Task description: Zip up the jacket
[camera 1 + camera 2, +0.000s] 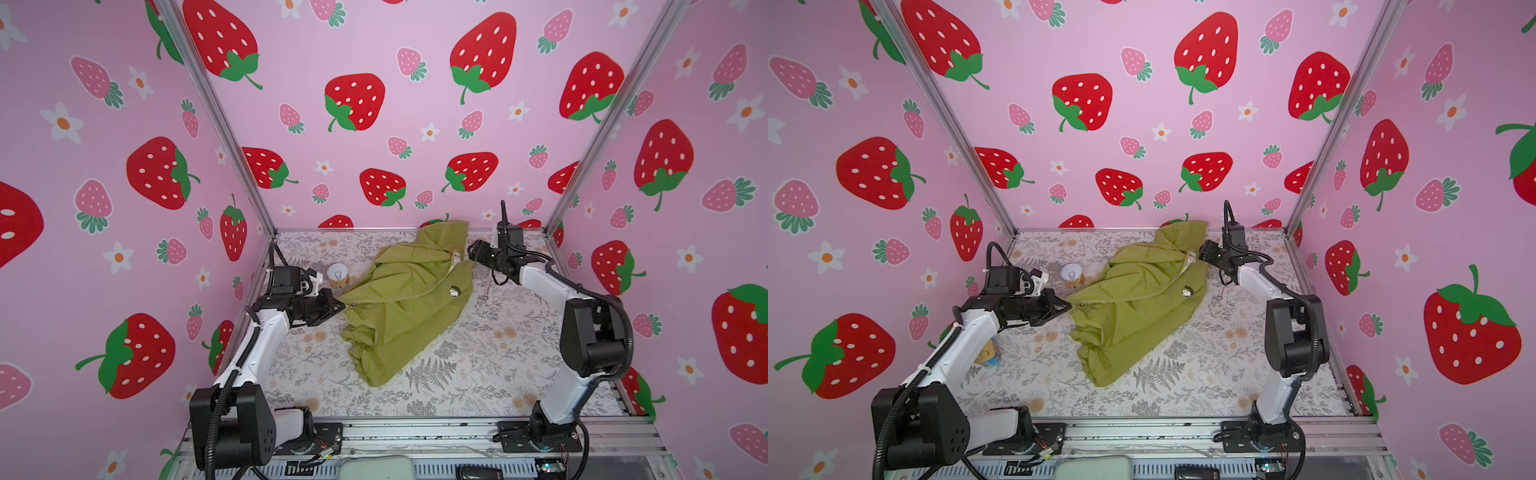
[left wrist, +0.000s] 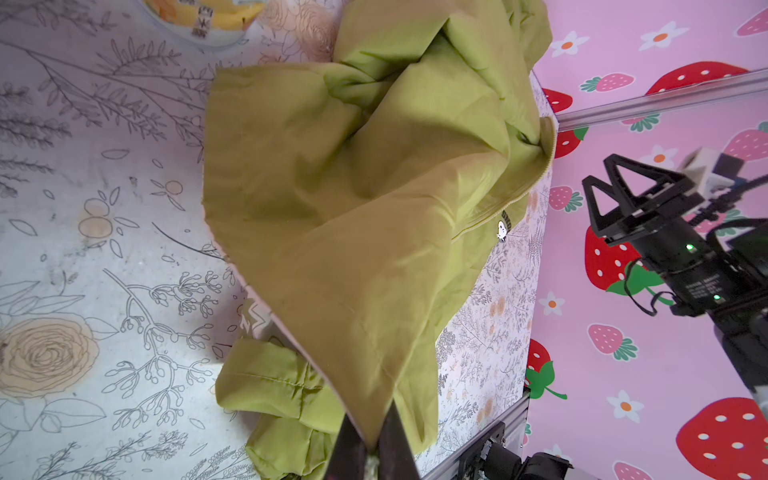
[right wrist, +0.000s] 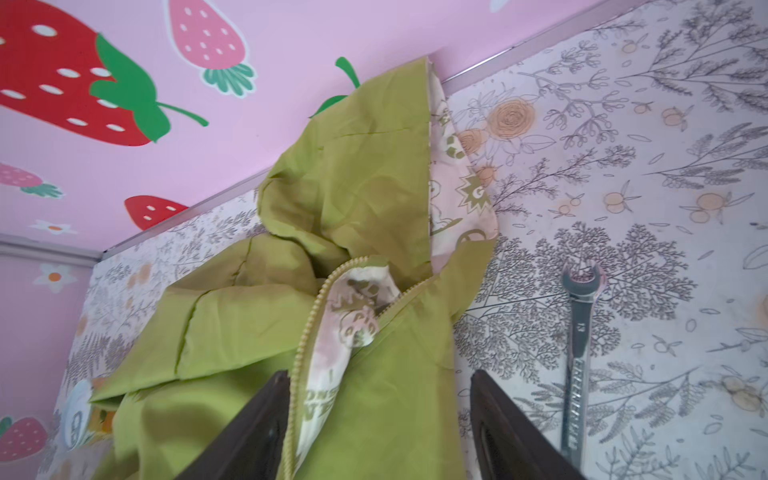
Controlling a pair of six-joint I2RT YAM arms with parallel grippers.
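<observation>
- Pinching the jacket (image 1: 407, 299) by its lower front edge in my left pincer (image 1: 341, 307), jaws clamped tight on the olive fabric.
- Holding my right pincer (image 3: 379, 374) wide, its jaws standing either side of the collar, where the zipper is lying parted over cream lining.
- The jacket is lying crumpled mid-tabletop (image 1: 498, 353), hood toward the back wall.
- A can (image 1: 337, 276) is standing just beside my left pincer; a wrench (image 3: 579, 332) is lying near the collar.
</observation>
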